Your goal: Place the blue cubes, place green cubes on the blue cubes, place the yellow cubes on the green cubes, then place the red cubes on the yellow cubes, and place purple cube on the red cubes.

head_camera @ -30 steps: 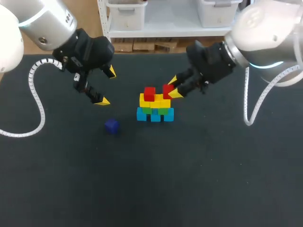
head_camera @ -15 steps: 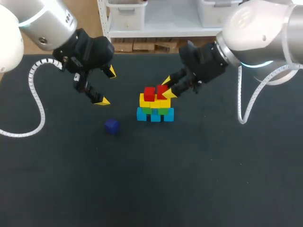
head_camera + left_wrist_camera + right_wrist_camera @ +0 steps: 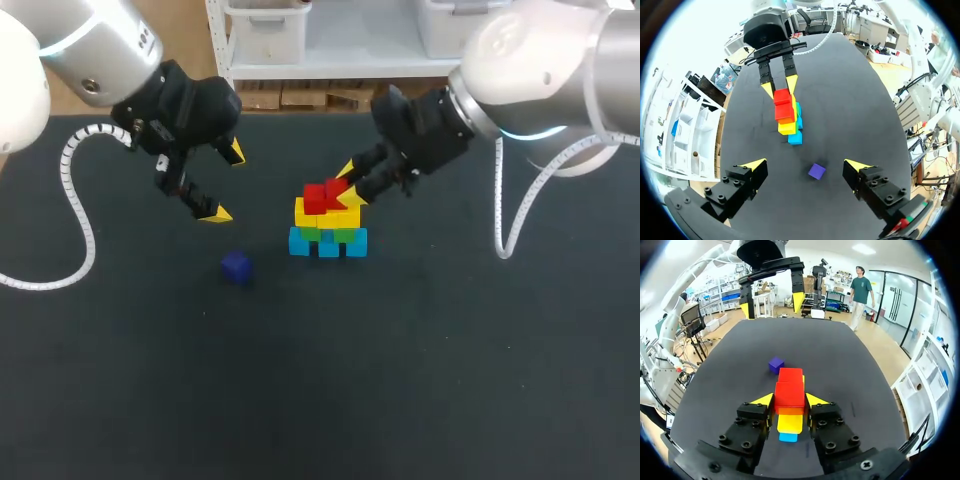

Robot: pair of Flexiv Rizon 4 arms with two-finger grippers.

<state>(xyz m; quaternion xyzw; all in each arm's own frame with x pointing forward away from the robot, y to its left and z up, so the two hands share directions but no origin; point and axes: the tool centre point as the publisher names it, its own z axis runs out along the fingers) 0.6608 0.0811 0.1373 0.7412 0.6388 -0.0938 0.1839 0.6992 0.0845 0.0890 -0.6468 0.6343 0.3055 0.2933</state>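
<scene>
A stack stands mid-table: blue cubes (image 3: pixel 328 245) at the bottom, green cubes (image 3: pixel 322 233) on them, yellow cubes (image 3: pixel 325 214) above, and one red cube (image 3: pixel 313 198) on top. My right gripper (image 3: pixel 346 185) is shut on a second red cube (image 3: pixel 336 189), held right beside the first one over the yellow layer. In the right wrist view this held red cube (image 3: pixel 789 394) sits between the fingers, above a yellow cube (image 3: pixel 790 423). The purple cube (image 3: pixel 236 266) lies alone on the table left of the stack. My left gripper (image 3: pixel 226 183) hangs open and empty above the purple cube (image 3: pixel 816 171).
The black table (image 3: pixel 420 380) has open room in front of the stack and to its right. White cables (image 3: pixel 78 215) of the arms trail over the table's left and right sides.
My right gripper has carried the red cube leftward, from the stack's right edge to just beside the red cube on top. The left arm has not moved.
</scene>
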